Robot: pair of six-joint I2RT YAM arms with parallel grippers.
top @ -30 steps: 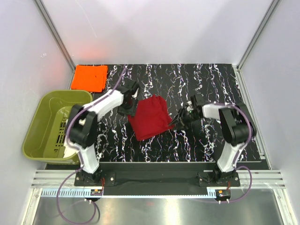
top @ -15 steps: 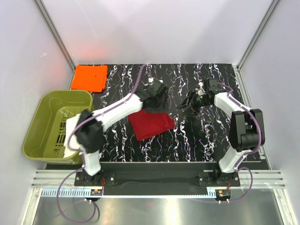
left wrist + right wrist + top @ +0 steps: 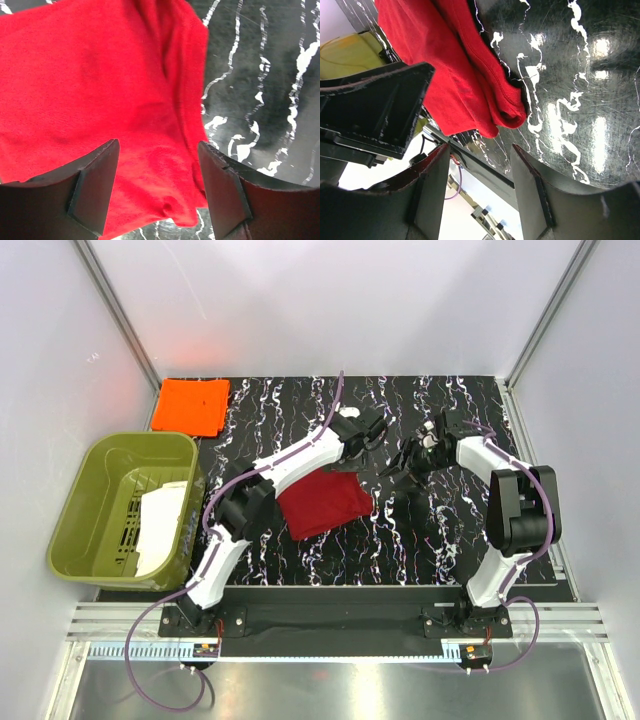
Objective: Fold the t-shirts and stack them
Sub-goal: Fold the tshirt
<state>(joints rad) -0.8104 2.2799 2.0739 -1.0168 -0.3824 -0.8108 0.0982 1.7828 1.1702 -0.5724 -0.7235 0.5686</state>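
Observation:
A dark crimson red t-shirt (image 3: 325,502) lies folded on the black marbled table (image 3: 450,530), near the middle. My left gripper (image 3: 370,430) hovers just past its far right corner. In the left wrist view the gripper (image 3: 159,192) is open over the red cloth (image 3: 100,90), holding nothing. My right gripper (image 3: 411,456) hangs right of the shirt and apart from it. Seen from the right wrist, this gripper (image 3: 480,192) is open and empty, and the shirt's folded edge (image 3: 470,85) lies beyond its fingers. The orange t-shirt (image 3: 190,405) lies folded at the far left corner.
An olive-green tub (image 3: 75,510) stands off the table's left edge with white cloth (image 3: 158,525) inside. The left arm (image 3: 290,455) stretches across the shirt's far side. White walls close in the far and side edges.
Both grippers have opened and left the red shirt. The left arm swung from the shirt's left side across to its far right. The right gripper moved back and away. The shirt now lies flatter.

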